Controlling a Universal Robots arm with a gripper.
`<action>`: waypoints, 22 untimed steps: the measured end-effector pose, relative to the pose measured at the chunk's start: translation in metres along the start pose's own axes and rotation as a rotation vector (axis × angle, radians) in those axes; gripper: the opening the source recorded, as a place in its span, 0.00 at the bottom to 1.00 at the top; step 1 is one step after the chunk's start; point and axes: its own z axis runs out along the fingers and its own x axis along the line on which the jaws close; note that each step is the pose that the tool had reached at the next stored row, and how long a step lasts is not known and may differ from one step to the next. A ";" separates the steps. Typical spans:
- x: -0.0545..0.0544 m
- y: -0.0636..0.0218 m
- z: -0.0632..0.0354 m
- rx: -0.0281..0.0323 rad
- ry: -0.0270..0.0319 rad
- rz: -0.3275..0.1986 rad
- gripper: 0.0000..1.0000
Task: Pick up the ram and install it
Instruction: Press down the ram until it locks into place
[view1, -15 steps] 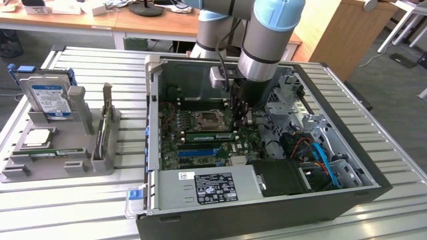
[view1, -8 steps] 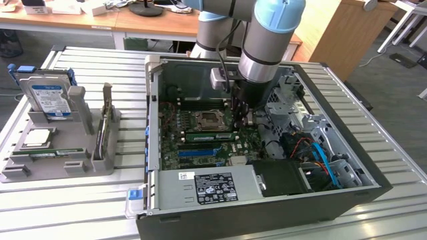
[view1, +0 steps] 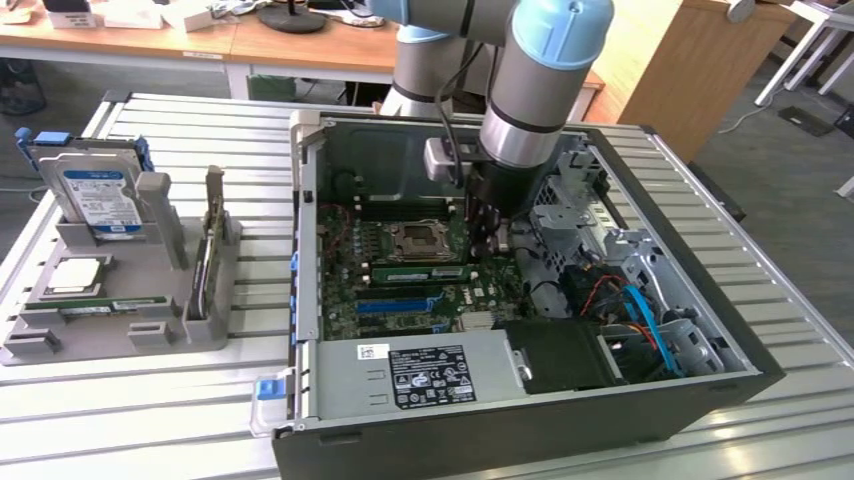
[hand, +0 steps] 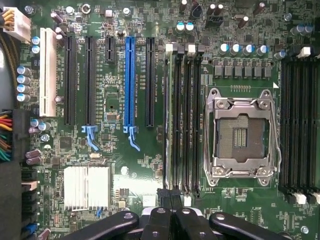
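Apparently the ram (view1: 427, 272) already sits in a slot of the motherboard (view1: 350, 300), near the centre of the exterior view's frame, just beside the empty processor socket (view1: 423, 238). In the wrist view it looks like the thin edge-on strip (hand: 171, 115) in the bank of slots next to that socket. The gripper (view1: 487, 235) hangs low inside the computer case (view1: 747, 330), its black fingers (hand: 160, 220) pressed together and holding nothing. Seating the stick well probably calls for an even, straight push along its top edge until both end latches click. A tilted push could bend it or stress the board.
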 end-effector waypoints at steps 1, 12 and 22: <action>0.000 0.0000 0.0010 0.0001 -0.0001 0.000 0.11; 0.000 0.0000 0.0065 0.0001 -0.0003 0.003 0.11; -0.002 0.0000 0.0081 0.0001 -0.0001 0.003 0.11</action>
